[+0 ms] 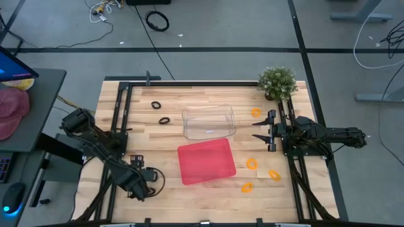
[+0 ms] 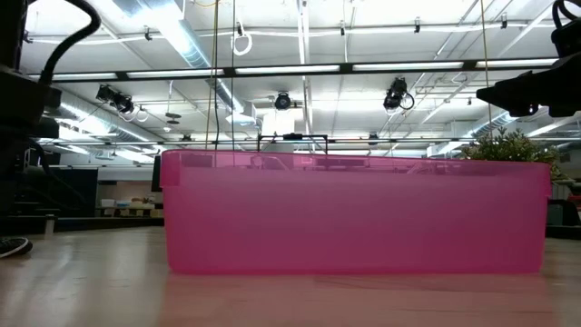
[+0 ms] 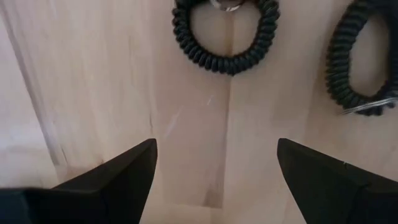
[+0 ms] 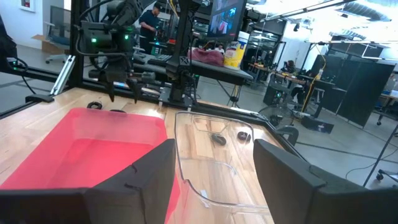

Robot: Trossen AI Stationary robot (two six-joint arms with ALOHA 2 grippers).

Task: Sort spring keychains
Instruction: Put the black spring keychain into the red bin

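Observation:
Two black spring keychains (image 3: pixel 226 37) (image 3: pixel 360 62) lie flat on the wood just ahead of my left gripper (image 3: pixel 214 168). It is open, points down above the table's near left part (image 1: pixel 140 180) and touches nothing. Two more black ones (image 1: pixel 156 104) (image 1: pixel 164 120) lie at the far left. Several orange ones (image 1: pixel 255 112) (image 1: pixel 252 164) (image 1: pixel 274 174) lie on the right half. My right gripper (image 1: pixel 268 129) waits open and level at the right edge, facing the trays.
A red tray (image 1: pixel 206 162) sits at the middle near side, and a clear tray (image 1: pixel 208 122) sits just beyond it. A small potted plant (image 1: pixel 278 82) stands at the far right corner. Black frame rails (image 1: pixel 120 120) run along the left and right sides.

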